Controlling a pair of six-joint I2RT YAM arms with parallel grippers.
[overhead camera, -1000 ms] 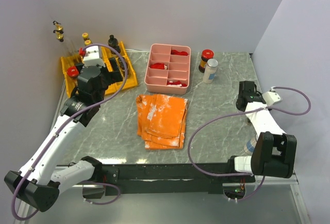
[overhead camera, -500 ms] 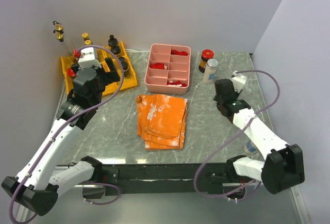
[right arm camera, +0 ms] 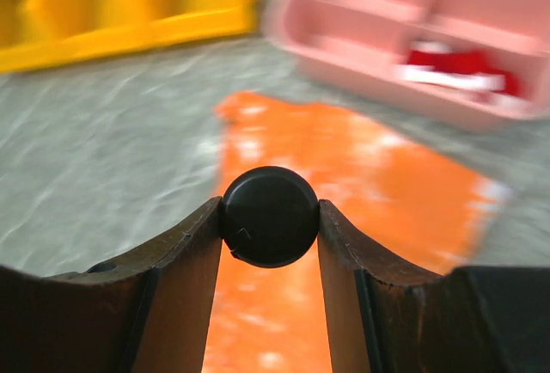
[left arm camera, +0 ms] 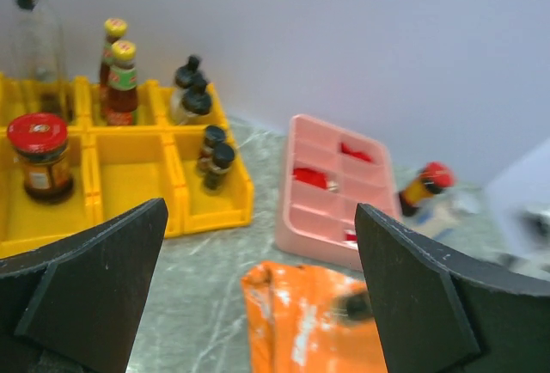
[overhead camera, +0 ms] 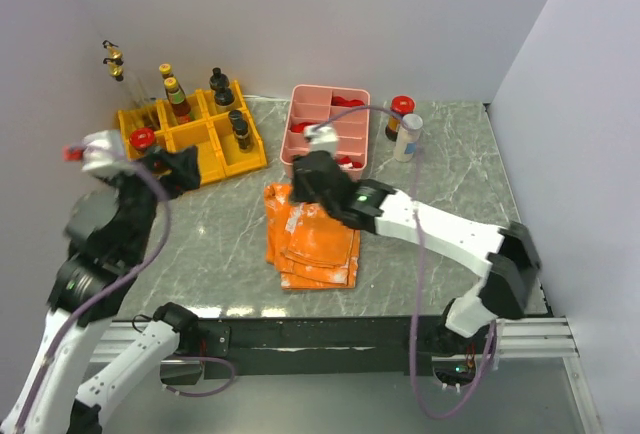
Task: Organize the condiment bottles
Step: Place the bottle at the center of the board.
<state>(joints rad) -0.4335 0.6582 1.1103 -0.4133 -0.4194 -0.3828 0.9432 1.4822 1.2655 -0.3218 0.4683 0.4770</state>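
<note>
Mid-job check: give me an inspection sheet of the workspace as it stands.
Surface: grey marbled table.
Job's things: bottles in yellow organizer; red-capped jar and white-capped bottle beside pink tray.
Clutter: orange cloth, folded, mid-table.
End effectors: left end effector open, empty; right end effector shut on black-capped bottle above the cloth.
Cables: purple cable arcs from right arm past pink tray.
Surroundings: plain walls.

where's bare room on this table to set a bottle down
Bare tabletop lies near-left, between the yellow organizer and orange cloth, and on the right, in front of the red-capped jar and white bottle. Crowded: the organizer's back row, and around the pink tray.
</note>
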